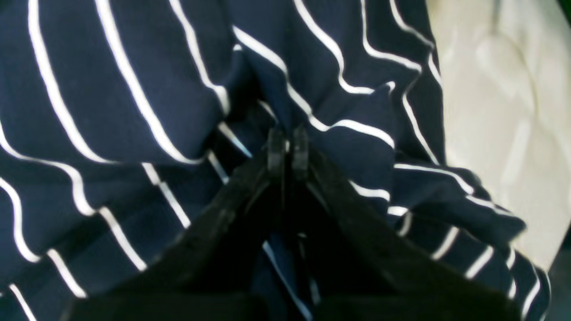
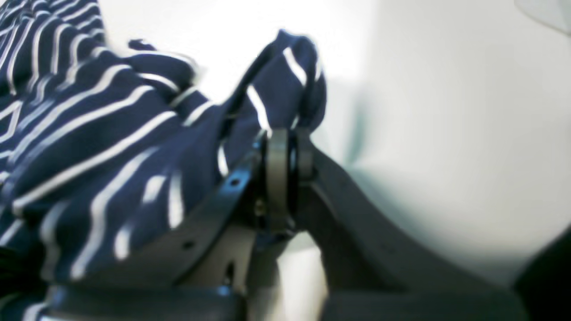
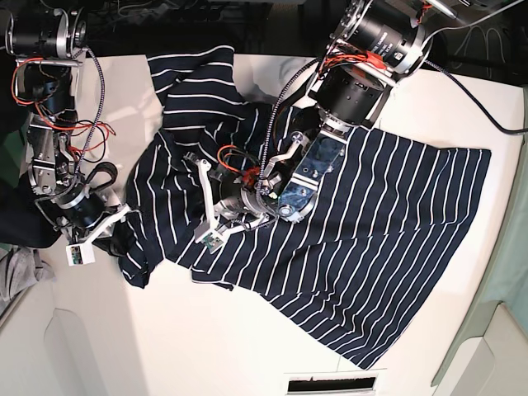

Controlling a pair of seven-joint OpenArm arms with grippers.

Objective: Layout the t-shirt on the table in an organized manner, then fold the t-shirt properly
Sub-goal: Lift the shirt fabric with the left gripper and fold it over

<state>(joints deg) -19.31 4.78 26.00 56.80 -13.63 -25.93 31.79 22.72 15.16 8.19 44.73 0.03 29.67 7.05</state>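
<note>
The t-shirt (image 3: 388, 231) is soft matt striped cloth; the table (image 3: 206, 346) is smooth, matt white.

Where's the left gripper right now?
Base view, center: the left gripper is shut on the t-shirt, pinching bunched fabric near its left edge.

— Where are your arms?

— Your left arm (image 3: 346, 107) reaches in from the far edge and slants down toward the middle, wrist bent, its gripper (image 1: 287, 149) low and pointing left in the base view. Your right arm (image 3: 49, 140) runs along the side, forearm angled in, its gripper (image 2: 285, 151) near the table (image 3: 247, 346) edge.

— And the jaws?

— On your left gripper the jaws are pressed together, pinching a fold of the shirt (image 3: 396, 231). Your right gripper's jaws are closed too, nipping a bunched edge of that shirt.
</note>
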